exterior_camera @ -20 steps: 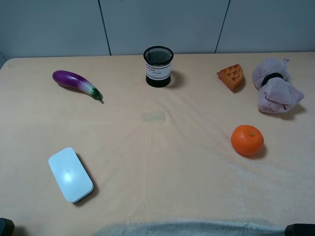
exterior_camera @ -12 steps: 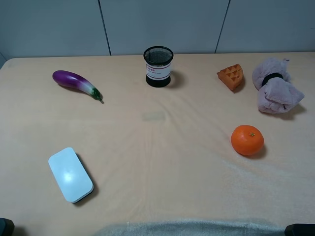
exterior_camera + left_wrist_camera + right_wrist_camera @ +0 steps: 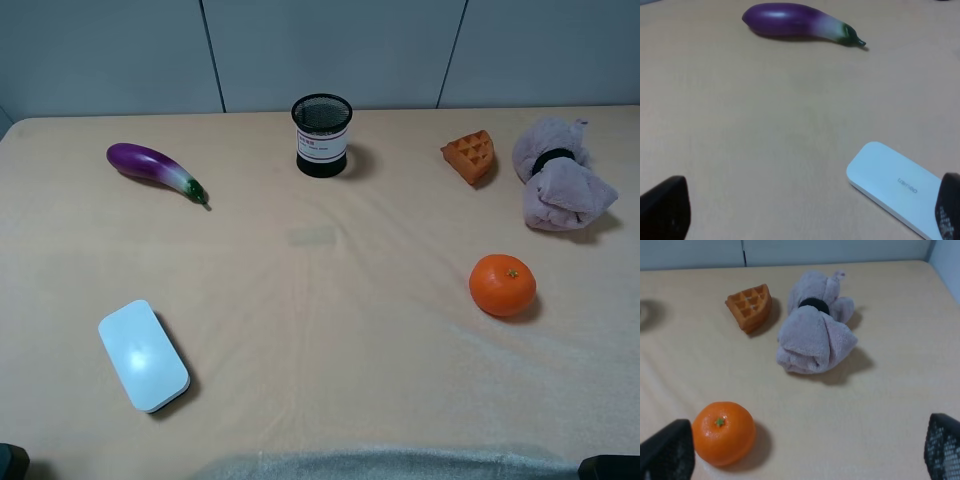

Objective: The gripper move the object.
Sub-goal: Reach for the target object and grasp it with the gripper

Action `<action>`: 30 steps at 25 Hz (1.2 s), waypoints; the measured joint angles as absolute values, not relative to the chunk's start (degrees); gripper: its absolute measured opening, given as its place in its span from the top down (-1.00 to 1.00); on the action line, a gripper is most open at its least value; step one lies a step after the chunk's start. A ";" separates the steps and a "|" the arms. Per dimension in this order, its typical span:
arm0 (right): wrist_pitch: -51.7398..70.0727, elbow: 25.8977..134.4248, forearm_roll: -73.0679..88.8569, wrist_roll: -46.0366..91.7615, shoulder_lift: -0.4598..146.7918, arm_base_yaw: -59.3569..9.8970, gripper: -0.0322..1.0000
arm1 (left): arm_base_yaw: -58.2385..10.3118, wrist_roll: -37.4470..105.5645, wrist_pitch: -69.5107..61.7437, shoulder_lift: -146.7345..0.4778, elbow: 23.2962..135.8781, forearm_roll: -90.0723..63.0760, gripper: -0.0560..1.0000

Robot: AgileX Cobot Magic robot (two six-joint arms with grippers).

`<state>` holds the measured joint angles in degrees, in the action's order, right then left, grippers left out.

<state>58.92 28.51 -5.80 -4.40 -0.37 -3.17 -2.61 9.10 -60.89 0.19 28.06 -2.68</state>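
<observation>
**Approach stage, no contact yet.** The orange [image 3: 502, 285] sits on the cloth-covered table [image 3: 320, 330] on the right side. It lies nearer the front edge than the waffle wedge [image 3: 469, 156] and the rolled towel bundle [image 3: 560, 188], and well apart from both.

The right gripper [image 3: 805, 450] is released, its 2 fingers [image 3: 667, 450] spread wide and nothing between them. In the right wrist view the fruit lies just beside 1 finger, not centred in the gap. The left gripper [image 3: 807, 210] is likewise spread and empty, near the white device [image 3: 895, 182] and far from the eggplant [image 3: 800, 22].

You likely want the right arm for this step:
- Shift sideways until the orange sits midway between the fingers.
- Descend with the jaws wide.
- Close across the fruit's widest part. A round fruit probably rolls if 1 finger touches first.

**Writing:**
- The white device carries a small grey wordmark, too blurred to read.
- The mesh cup [image 3: 321, 135] bears a white label [image 3: 321, 148] with a red mark and fine print, illegible here.
</observation>
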 joint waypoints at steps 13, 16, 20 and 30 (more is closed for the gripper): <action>58.85 33.73 -2.50 -4.29 17.83 -3.17 -0.40 | -2.61 9.10 -60.89 0.19 28.06 -2.68 -0.95; 58.85 36.28 -0.86 -3.75 24.65 -3.17 -0.40 | -2.61 9.10 -60.89 0.19 28.06 -2.68 -0.95; 58.92 39.33 1.27 -1.88 33.08 -3.17 -0.40 | -2.61 9.10 -60.89 0.19 28.06 -2.68 -0.95; 64.33 45.34 2.93 -0.75 49.21 -3.17 -0.40 | -2.61 9.10 -60.89 0.19 28.06 -2.68 -0.95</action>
<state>64.33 45.34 2.93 -0.75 49.21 -3.17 -2.61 9.10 -60.89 0.19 28.06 -2.68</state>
